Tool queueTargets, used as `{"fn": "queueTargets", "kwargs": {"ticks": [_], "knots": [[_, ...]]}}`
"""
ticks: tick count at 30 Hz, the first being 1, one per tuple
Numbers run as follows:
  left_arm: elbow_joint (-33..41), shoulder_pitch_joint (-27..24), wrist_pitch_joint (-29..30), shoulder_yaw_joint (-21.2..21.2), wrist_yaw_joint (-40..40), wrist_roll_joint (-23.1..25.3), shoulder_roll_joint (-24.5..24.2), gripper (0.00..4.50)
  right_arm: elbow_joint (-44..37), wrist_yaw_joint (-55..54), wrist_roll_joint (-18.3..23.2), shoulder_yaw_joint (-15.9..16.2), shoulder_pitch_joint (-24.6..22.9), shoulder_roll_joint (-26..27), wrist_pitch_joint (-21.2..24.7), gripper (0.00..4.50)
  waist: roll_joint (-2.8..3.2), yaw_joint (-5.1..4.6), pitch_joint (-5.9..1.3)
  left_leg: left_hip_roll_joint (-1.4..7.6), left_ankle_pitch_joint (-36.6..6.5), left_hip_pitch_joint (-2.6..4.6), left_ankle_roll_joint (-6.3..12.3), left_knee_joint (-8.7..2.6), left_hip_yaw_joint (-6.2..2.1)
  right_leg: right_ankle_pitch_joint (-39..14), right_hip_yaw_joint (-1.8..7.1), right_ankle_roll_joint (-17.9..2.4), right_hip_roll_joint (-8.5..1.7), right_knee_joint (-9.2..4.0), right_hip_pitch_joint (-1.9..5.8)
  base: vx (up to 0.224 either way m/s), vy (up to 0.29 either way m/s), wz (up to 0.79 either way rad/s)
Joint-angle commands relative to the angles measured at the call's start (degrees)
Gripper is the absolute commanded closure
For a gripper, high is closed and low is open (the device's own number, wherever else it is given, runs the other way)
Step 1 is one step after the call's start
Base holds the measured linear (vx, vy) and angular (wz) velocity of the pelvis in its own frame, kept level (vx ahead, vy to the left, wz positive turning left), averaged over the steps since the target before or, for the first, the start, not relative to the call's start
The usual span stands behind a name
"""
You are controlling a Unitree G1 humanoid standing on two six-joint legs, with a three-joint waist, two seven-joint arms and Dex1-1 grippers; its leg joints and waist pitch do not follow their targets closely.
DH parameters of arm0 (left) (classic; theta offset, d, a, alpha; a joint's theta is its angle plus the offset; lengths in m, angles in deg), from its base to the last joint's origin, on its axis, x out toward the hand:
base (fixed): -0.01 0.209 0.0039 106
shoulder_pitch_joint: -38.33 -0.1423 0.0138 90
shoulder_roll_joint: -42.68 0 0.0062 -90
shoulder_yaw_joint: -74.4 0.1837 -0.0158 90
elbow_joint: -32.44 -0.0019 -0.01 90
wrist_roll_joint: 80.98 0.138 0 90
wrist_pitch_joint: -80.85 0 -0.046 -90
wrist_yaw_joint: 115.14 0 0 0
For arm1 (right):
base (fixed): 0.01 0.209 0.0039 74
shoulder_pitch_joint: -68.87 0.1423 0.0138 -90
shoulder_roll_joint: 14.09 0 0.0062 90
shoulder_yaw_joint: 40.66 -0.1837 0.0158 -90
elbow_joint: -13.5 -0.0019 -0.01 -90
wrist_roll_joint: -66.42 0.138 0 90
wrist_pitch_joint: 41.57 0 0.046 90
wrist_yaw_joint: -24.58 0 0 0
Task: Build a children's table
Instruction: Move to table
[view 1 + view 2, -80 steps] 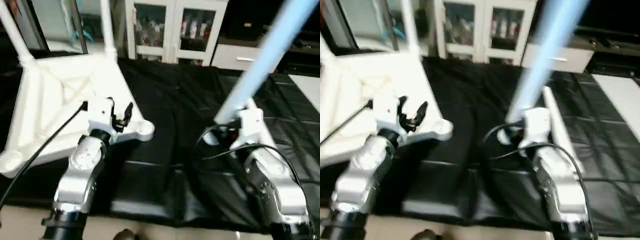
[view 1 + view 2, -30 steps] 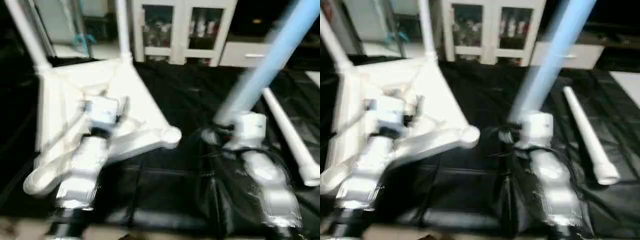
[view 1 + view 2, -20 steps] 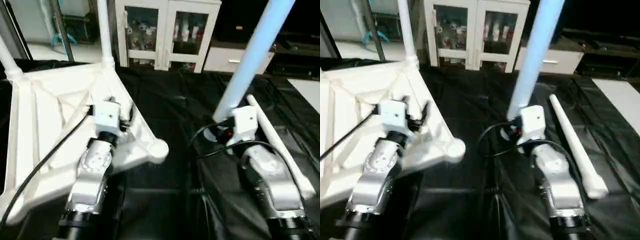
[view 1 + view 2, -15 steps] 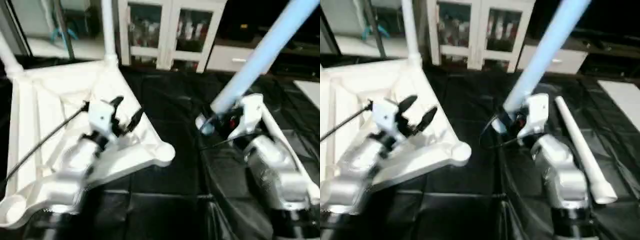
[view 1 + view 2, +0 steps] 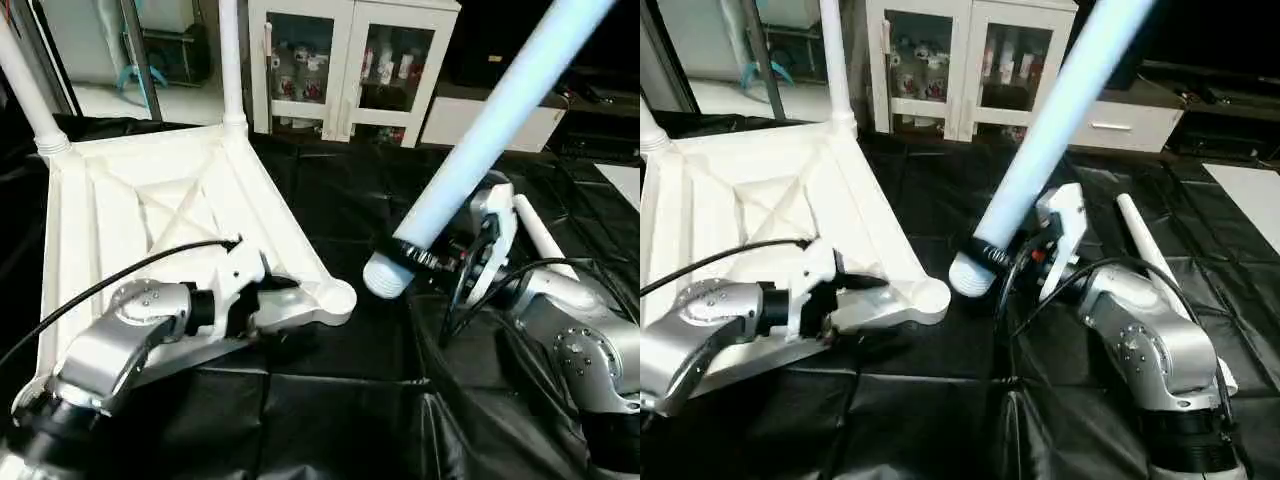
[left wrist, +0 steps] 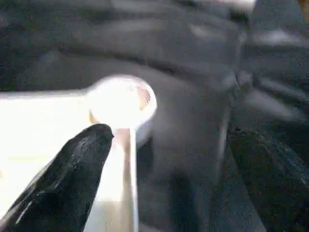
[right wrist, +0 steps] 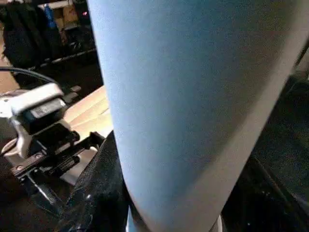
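Black floor sheet under your work, white glass-door cabinet behind. Table top lies upside down, two legs already standing in far sockets; spare leg on sheet at right. Since half second ago: held leg has tipped lower, threaded end now near empty corner socket; insertion likely next. Left gripper has spread wide, empty, at that corner. Right gripper clamps held leg near base.
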Motion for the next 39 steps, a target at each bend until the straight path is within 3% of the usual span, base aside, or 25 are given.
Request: {"fn": "queueTargets", "kwargs": {"ticks": [1, 6, 7, 11, 19, 31, 34, 37, 39], "knots": [[-0.3, 1.4, 1.4, 1.1, -1.3, 0.6, -0.3, 0.09, -1.5, 0.4, -0.1, -0.2, -0.3, -0.8, 0.5, 2.61, 0.65, 0.28, -2.81, 4.52, -5.5, 0.61, -0.92, -5.48, -1.57, -6.8, 2.71, -11.8, -5.58, -4.38, 1.70, 0.000, 0.000, 0.00], [-3.4, 3.2, 1.1, 2.0, -0.6, 3.3, -0.7, 0.24, -2.4, 0.2, 0.6, -0.1, -1.1, -0.8, 0.9, 2.61, 0.50, 0.56, -3.19, 4.51, -1.7, 0.28, 0.62, -5.17, -1.16, 0.7, 2.53, -13.3, -5.51, -3.75, 1.95, 0.000, 0.000, 0.00], [-4.8, 3.9, 0.9, 2.2, -0.3, 4.1, -0.5, 0.24, -2.5, 0.3, 0.6, 0.1, -1.2, -0.9, 1.0, 2.61, 0.19, 0.53, -3.10, 4.52, -2.0, 0.28, 0.93, -5.17, -1.03, 0.1, 2.55, -13.3, -5.53, -3.91, 1.90, 0.000, 0.000, 0.00], [-7.5, 5.7, 1.9, 2.7, 0.2, 5.1, 0.3, 0.47, -2.0, 0.8, -0.2, 1.0, -0.9, -1.5, 0.7, 2.61, 0.03, 0.74, -3.05, 4.60, -2.5, 0.40, 1.02, -5.21, -0.98, -1.9, 2.62, -13.2, -5.69, -4.07, 1.86, 0.000, 0.000, 0.00], [-5.2, 6.2, 6.8, 5.1, 0.1, 6.7, 0.1, 1.26, 0.8, 1.0, -2.3, 2.0, 1.1, -2.0, 0.0, 2.61, -0.24, 1.31, -2.79, 4.79, -3.3, 0.59, 0.29, -5.39, -0.85, -5.0, 2.63, -13.1, -5.83, -4.29, 1.49, 0.000, 0.000, 0.00], [-3.9, 6.6, 9.1, 5.0, 2.3, 7.8, 1.0, 2.28, 5.0, 0.2, -5.5, 4.1, 3.9, -1.0, -1.5, 2.61, -0.76, 1.43, -2.77, 4.77, -1.8, 0.49, 0.52, -5.32, -0.79, -2.8, 2.63, -13.3, -5.84, -4.10, 1.61, 0.000, 0.000, 0.00], [-3.6, 6.6, 8.6, 6.1, 2.5, 9.3, 0.8, 2.46, 10.7, -4.3, -9.7, 5.2, 5.5, 1.6, -4.2, 2.61, -0.71, 1.23, -2.72, 4.72, -2.2, 0.55, -0.06, -5.39, -0.77, -3.8, 2.57, -13.4, -5.79, -4.21, 1.45, 0.000, 0.000, 0.00], [-3.4, 6.8, 8.1, 7.6, 2.7, 10.9, 0.2, 2.73, 14.1, -6.9, -10.6, 5.1, 6.5, 4.1, -5.7, 2.61, -0.62, 1.24, -2.74, 4.71, -2.8, 0.60, -0.78, -5.44, -0.76, -4.6, 2.69, -13.3, -5.85, -4.27, 1.47, 0.000, 0.000, 0.00], [-3.1, 6.8, 6.9, 9.7, 2.2, 13.3, -0.8, 2.85, 15.7, -6.6, -10.8, 5.7, 6.7, 5.5, -6.7, 2.61, -0.61, 1.25, -2.83, 4.77, -1.3, 0.54, -0.30, -5.39, -0.75, -1.8, 2.67, -13.3, -5.78, -4.04, 1.61, 0.000, 0.000, 0.00]]}}
